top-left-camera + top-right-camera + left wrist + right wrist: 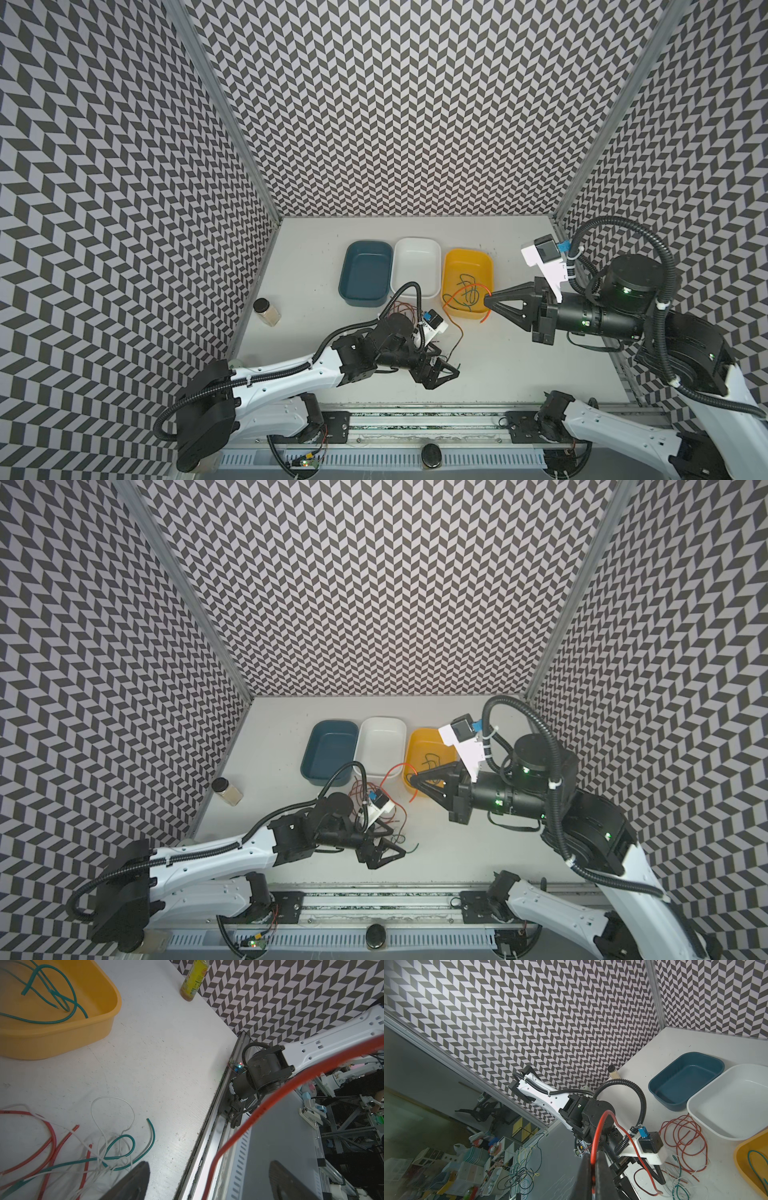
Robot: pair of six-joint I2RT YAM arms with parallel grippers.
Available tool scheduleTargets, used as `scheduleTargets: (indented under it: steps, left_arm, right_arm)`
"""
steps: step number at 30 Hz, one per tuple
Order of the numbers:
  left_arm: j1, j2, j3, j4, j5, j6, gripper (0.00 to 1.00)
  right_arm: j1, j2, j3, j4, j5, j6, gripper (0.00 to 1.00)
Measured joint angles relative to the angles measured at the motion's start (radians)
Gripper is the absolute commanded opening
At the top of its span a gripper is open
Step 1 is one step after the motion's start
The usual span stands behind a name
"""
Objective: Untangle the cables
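Fingers [602,1169] of the right gripper [488,300] are pressed together on a red cable [257,1110], pinched near the tips. From the pinch the cable arcs up and drops toward the table [519,353] by the left arm. This gripper hangs over the near edge of the yellow tub [467,255], where a green cable [52,995] lies looped. The left gripper [209,1164] sits low over the table near its front edge, jaws spread wide and holding nothing. In the left wrist view the raised red cable crosses the gap between its fingers; whether it touches either finger I cannot tell. Just beside that gripper lies a tangle [104,1157] of red, white and green strands crossing one another on the table, with a white loop [113,1103] standing out of it. A thinner red-brown coil [683,1132] lies beyond, next to the white tub [415,262], partly covered by the left wrist in both top views. The blue tub [365,274] stands beside the white one, both bare inside. A jar [267,311] stands near the left wall.
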Motion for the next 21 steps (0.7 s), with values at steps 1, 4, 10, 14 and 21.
scheduleTargets:
  steps: [1,4,10,14,21]
  left_arm:
    - [-0.002,0.005,0.000,0.001,-0.002,0.001,0.84]
    - [-0.004,0.013,0.000,0.003,-0.004,0.007,0.74]
    - [-0.004,0.010,0.000,0.006,-0.014,0.014,0.54]
    - [-0.004,-0.007,0.000,0.003,-0.027,0.016,0.43]
    - [-0.004,-0.031,0.000,0.000,-0.048,0.014,0.34]
  right_arm:
    - [0.000,-0.003,-0.001,0.004,0.000,0.004,0.00]
    - [0.000,-0.012,-0.006,0.005,0.001,0.011,0.00]
    - [0.000,-0.032,-0.006,0.005,0.010,0.014,0.00]
    - [0.000,-0.060,-0.026,0.006,0.025,0.014,0.00]
    - [0.000,-0.114,-0.076,0.005,0.075,0.015,0.00]
